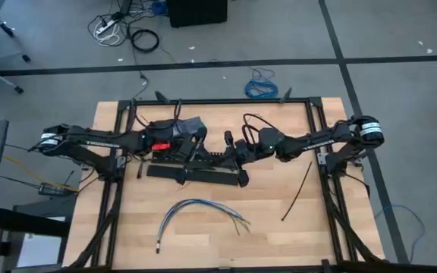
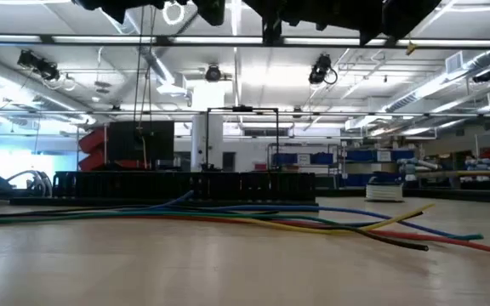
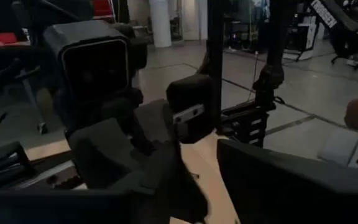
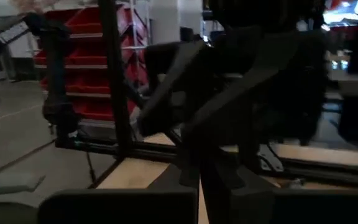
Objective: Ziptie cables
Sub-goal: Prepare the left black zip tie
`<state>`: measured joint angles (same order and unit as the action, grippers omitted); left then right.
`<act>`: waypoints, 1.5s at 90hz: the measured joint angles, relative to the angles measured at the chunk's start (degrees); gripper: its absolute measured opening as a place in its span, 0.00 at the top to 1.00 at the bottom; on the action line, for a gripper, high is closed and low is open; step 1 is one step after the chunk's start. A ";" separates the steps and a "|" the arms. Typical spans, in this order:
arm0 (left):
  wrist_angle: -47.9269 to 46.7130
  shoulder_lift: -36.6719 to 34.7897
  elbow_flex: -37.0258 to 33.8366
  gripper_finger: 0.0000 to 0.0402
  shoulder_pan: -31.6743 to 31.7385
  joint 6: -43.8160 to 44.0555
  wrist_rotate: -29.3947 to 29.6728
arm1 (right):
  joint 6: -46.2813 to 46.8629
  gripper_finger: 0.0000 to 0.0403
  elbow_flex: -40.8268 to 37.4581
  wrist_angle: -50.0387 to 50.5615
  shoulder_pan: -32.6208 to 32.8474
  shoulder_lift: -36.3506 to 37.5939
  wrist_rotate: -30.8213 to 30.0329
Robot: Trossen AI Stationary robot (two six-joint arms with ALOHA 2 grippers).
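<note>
Cables (image 1: 196,208): a loose bundle of blue, green, yellow, red and black wires, laid in a shallow arch on the bench (image 1: 294,239) in the lower centre of the high view, with splayed ends at lower right of the arch; seen in the low view as coloured strands (image 2: 228,217) lying flat across the middle of the frame. Ziptie (image 1: 297,191): one thin black strip, laid diagonally at centre right of the high view, well apart from the cables. A second strip cannot be identified. Black slotted channel (image 1: 196,172): laid across the centre of the high view, above the cables. Left pincer (image 1: 199,144): held above the channel at centre frame; whether spread or pressed together cannot be told. Right pincer (image 1: 234,144): held just right of the left one, facing it; state likewise cannot be told. Nothing is seen held in either.
</note>
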<state>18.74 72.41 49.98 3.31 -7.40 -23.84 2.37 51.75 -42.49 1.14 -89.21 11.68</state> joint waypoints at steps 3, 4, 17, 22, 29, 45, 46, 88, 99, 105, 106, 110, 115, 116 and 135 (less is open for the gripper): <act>-0.75 -0.89 -0.02 0.71 0.00 -0.22 0.88 | -0.64 1.00 0.00 2.20 0.41 0.79 -1.71; -0.91 -1.15 -0.02 0.71 0.00 -0.39 1.29 | -0.89 1.00 0.00 2.85 0.56 1.04 -2.28; -3.62 -4.87 0.00 0.71 0.00 -1.34 5.02 | -4.10 1.00 0.00 8.15 3.18 4.98 -10.36; -4.25 -5.51 0.00 0.71 -0.04 -1.32 6.32 | -5.24 1.00 0.00 9.59 4.42 6.13 -13.66; -5.22 -5.93 -0.02 0.71 -0.28 -0.97 8.88 | -6.40 1.00 0.00 10.77 6.30 6.88 -19.62; -5.27 -5.41 -0.02 0.71 -2.95 0.04 18.64 | -9.16 1.00 0.00 13.29 10.94 6.88 -38.42; -5.33 -5.36 -0.02 0.71 -3.23 0.03 19.28 | -9.21 1.00 0.00 13.51 11.19 6.88 -39.46; 1.42 2.26 -0.07 0.71 -9.66 -4.36 39.54 | -7.56 1.00 0.00 14.72 15.40 6.82 -50.92; 3.17 3.39 -0.06 0.71 -10.61 -6.81 44.60 | -7.56 1.00 0.00 15.17 15.35 6.80 -51.03; 4.22 3.72 -0.07 0.71 -11.19 -8.14 45.59 | -7.60 1.00 0.00 15.55 15.20 6.82 -50.99; 4.53 3.78 -0.07 0.71 -11.30 -8.45 45.65 | -7.60 1.00 0.00 15.68 15.20 6.82 -51.00; 4.98 3.82 -0.07 0.71 -11.64 -9.73 45.68 | -7.60 1.00 0.00 16.09 15.18 6.81 -50.99; 5.98 3.91 -0.07 0.71 -11.96 -10.62 45.65 | -7.62 1.00 0.00 16.27 15.13 6.79 -50.99; 6.18 3.93 -0.07 0.71 -12.00 -10.75 45.64 | -7.62 1.00 0.00 16.27 15.10 6.79 -50.97; 7.21 3.91 -0.07 0.71 -11.92 -11.59 43.41 | -7.62 1.00 0.00 16.53 14.55 6.79 -47.79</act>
<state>25.95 76.32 49.91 -8.61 -18.99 19.57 -5.26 51.75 -25.96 15.69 -82.41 -36.11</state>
